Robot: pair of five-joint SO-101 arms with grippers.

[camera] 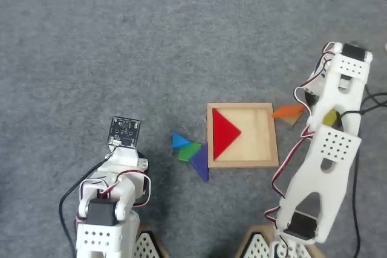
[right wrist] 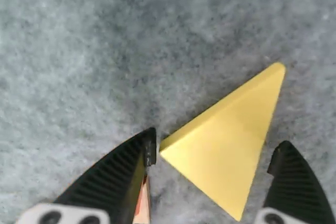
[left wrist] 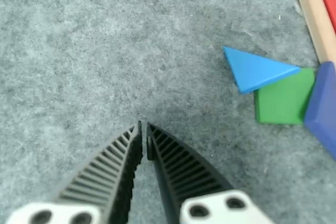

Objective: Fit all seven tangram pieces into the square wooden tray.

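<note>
So, the yellow triangle point(right wrist: 226, 156) lies flat on the table point(camera: 121, 46), to the right of the tray point(camera: 242, 164). In the high view it shows through the right arm's frame. The right claw point(right wrist: 218, 150) is apart and straddles it. One fingertip sits just beside a corner of the triangle and the other just beside the opposite edge. I can't confirm contact at either.

The triangle's sharp end points ahead past the fingertips, so closing would pinch across its wider end, not along its length. My read is pre-grasp, nothing clamped yet. Risk: a corner on one finger and a flat edge on the other could pivot the piece as the claw closes.

The tray holds the red triangle point(camera: 225, 132) against its left side, so one of seven is in. The orange piece point(camera: 289, 111) sits between yellow and tray, just off the tray's far right corner. The carry likely goes leftward over it.

The blue triangle point(left wrist: 257, 69), green square point(left wrist: 283, 98) and dark blue piece point(left wrist: 323, 103) bunch just beside the tray's left rim. The left claw point(left wrist: 144, 129) is together on nothing, above bare table, apart from that bunch. The left arm is nearer those three; the right arm is nearer yellow and orange.
</note>
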